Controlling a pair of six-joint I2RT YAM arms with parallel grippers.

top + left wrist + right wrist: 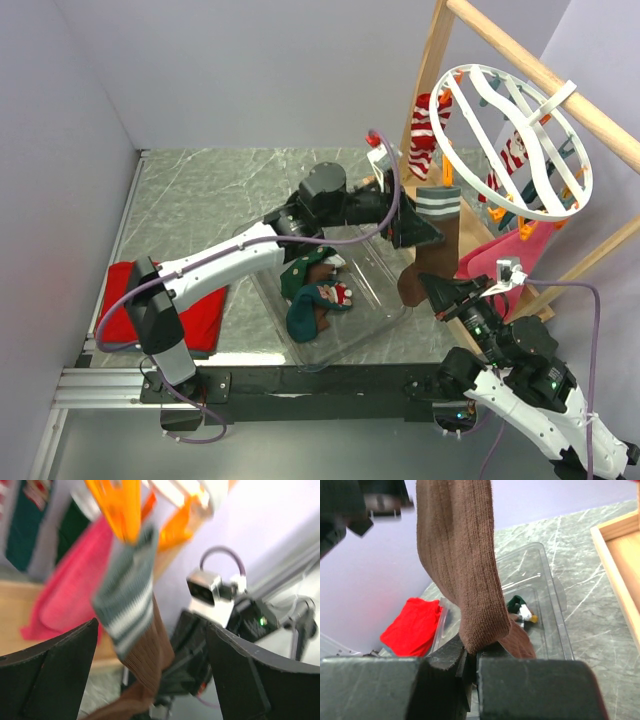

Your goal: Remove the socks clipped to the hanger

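Sock being worked: brown sock with a grey, white-striped cuff, hanging straight down from an orange peg on the near-left rim of the hanger.
Hanger: white ring hooked over the wooden frame, at 2 o'clock over the table in the top view.
Left gripper: left gripper is spread wide at the cuff. In its wrist view the black fingers stand well apart, and the cuff hangs between them with a gap on each side, so nothing is grasped.
Right gripper: right gripper is clenched on the sock's lower end. Its wrist view shows the brown fabric pinched tight where the jaws meet, and the sock rises from there toward 12 o'clock.
Sock to tools: left gripper at 9 o'clock of the cuff, right gripper at 4 o'clock of the foot.
Other socks on the ring: striped sock, red and white, at the ring's 9 o'clock. Pink sock at its 6 o'clock, just beside the right gripper.
Bin: clear bin on the table at 8 o'clock of the hanging sock, with green socks lying in it.
Red cloth: red cloth lies flat at 9 o'clock of the bin, partly under the left arm.
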